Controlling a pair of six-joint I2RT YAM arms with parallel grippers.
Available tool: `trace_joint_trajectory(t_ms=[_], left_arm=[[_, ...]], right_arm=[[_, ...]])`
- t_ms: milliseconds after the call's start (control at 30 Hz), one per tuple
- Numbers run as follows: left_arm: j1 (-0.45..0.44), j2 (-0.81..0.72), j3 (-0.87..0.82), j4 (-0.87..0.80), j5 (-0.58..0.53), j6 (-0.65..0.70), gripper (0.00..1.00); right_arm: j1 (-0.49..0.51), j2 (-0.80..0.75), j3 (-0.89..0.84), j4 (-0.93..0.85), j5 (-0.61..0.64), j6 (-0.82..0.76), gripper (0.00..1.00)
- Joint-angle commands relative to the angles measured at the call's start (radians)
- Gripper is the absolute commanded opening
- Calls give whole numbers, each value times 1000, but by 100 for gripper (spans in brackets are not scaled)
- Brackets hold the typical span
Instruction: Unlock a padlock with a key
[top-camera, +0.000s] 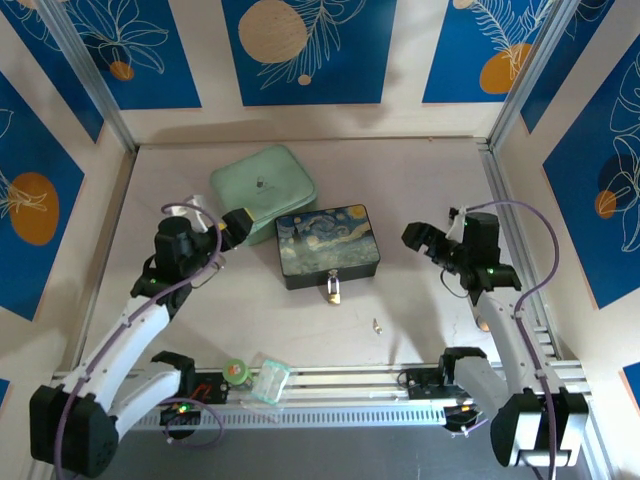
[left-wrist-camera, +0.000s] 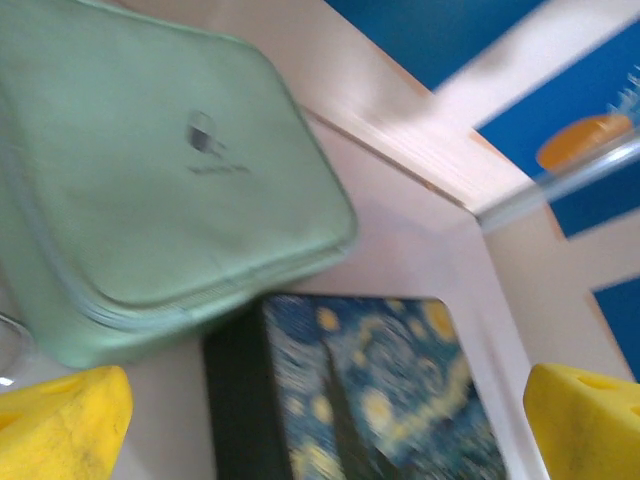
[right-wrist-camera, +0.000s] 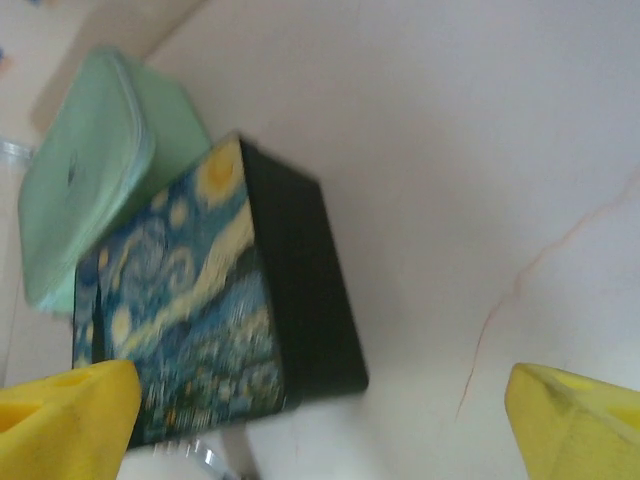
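- Hanging at the front of the Starry-Night box, the padlock sits against the box's front wall.
- The key lies on the surface, near the padlock on its right side, not touching it.
- The left end effector is released and empty, above where the green case meets the box.
- The right end effector is also released, holding nothing, to the right of the box.
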Motion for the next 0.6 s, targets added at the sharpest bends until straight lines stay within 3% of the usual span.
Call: trace_joint_trajectory(t_ms=[0,167,300,567], left_arm=[[-91,-9,27,-155,25,-66,100],[-299,18,41,-179,-96,-136,99],[-415,45,29,-137,-174,-196,100],[-560,164,37,-34,-220,-250,100]], right_arm=[[83,-10,14,-239,-21,34,92],[309,40,-18,-284,135,103,91],[473,70,-36,-307,194,165,81],[632,118,-135,-253,195,271,56]])
